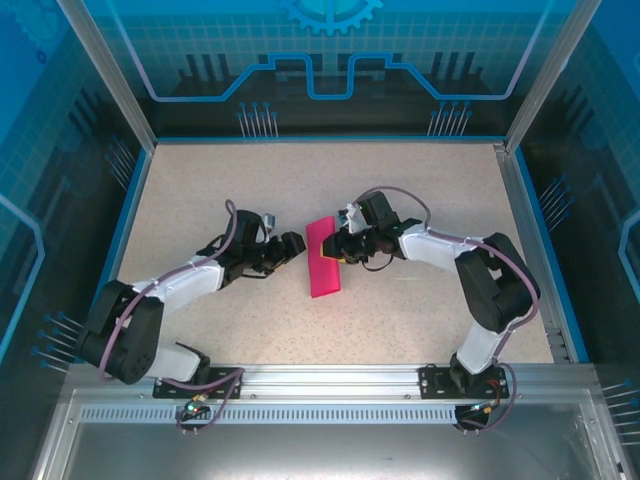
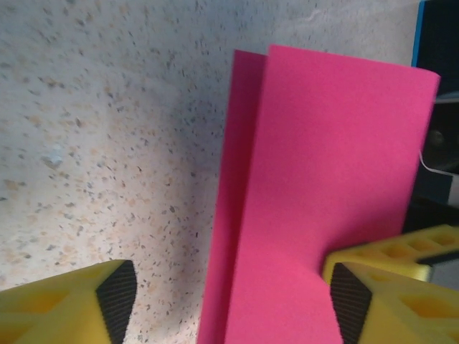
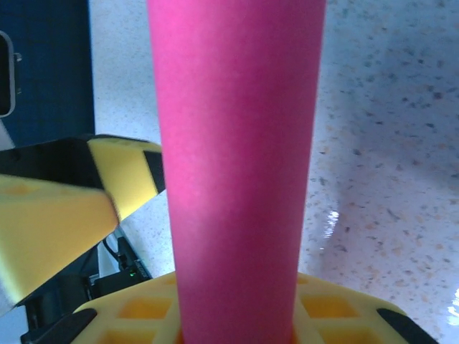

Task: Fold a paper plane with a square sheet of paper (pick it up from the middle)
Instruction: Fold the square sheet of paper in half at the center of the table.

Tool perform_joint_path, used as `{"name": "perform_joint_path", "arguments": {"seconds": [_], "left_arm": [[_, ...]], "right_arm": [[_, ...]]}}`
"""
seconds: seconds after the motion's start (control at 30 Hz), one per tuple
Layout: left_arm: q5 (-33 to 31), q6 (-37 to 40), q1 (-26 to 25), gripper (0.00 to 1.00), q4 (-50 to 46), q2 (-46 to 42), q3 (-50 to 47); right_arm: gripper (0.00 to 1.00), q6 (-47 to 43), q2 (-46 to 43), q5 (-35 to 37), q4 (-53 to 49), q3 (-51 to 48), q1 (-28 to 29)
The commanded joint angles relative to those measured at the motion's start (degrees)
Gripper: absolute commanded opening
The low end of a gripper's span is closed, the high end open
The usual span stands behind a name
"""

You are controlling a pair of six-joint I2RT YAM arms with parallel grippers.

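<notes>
My left claw (image 1: 292, 247) rests low over the speckled table (image 1: 200, 190), just left of the sheet of paper (image 1: 322, 258). Its jaws stand wide apart and hold nothing. Through the left wrist camera the paper fills the gap between the two black pads (image 2: 116, 295), lying much nearer the right-hand pad. I cannot tell whether it touches that one.

The sheet sits mid-table, folded into a narrow strip with two layers showing, one edge stepped slightly out from the other. Its long axis runs from the far side towards my bases, and the near end leans a little to the right.

My right claw (image 1: 340, 248) is pinched closed on the strip's right long edge, towards the far end. Through the right wrist camera the pink band rises straight out from between its yellow fingers (image 3: 344, 315).
</notes>
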Motion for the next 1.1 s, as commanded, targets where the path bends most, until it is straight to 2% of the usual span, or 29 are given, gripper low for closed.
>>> {"name": "perform_joint_path", "arguments": {"seconds": [0.0,0.17,0.37,0.77,0.87,1.07], "left_arm": [[1.5,-1.2,-1.9,0.71,2.7,2.9,1.2],[0.3,-1.2,-3.5,0.65,2.2,5.9,2.8],[-2.1,-1.1,-4.3,0.63,1.2,7.1,3.2],[-4.4,-0.3,-5.1,0.64,-0.4,6.9,3.6],[-5.1,-0.6,-5.2,0.64,-0.6,6.8,3.5],[-5.7,-2.8,-5.5,0.64,0.2,6.8,2.9]], "right_arm": [[0.29,-1.7,2.6,1.0,-2.4,-0.5,-0.7],[0.31,-4.1,4.5,6.3,-7.5,0.2,-0.8],[0.37,-5.2,5.5,12.0,-12.2,0.9,-1.0],[0.56,-6.2,3.6,20.3,-20.1,3.6,0.1],[0.57,-6.4,3.8,21.2,-21.4,4.2,0.2],[0.49,-6.0,5.3,21.1,-21.8,3.6,0.1]]}}
